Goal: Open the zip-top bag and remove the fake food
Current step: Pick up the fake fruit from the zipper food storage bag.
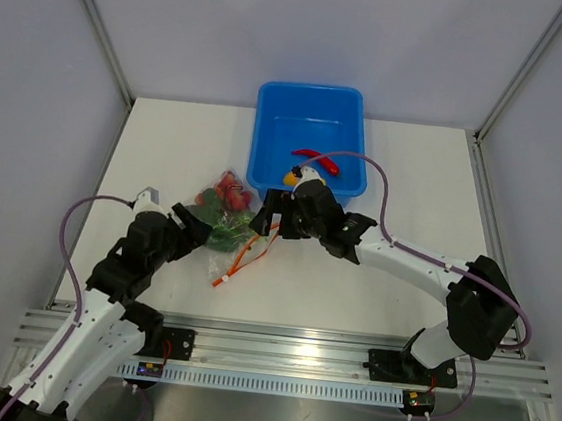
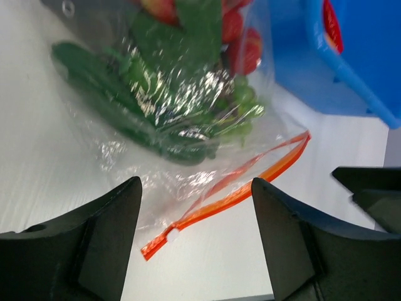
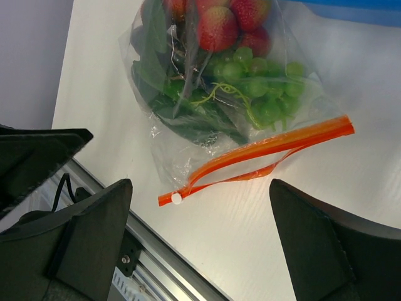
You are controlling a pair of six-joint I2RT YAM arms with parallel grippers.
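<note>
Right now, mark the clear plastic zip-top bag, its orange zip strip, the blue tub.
zip-top bag [image 3: 180, 162]: right wrist, empty film.
zip strip [image 3: 276, 145]: right wrist, upper band.
blue tub [image 1: 260, 133]: top external, left wall.

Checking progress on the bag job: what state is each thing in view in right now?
zip-top bag, zip strip parted, mouth open.
fake food, strawberries, grapes and greens inside the bag.
red chili, out of the bag, lying in the blue tub.
blue tub, upright, holding the chili.
left hand, open, empty.
right hand, open, empty.
</note>
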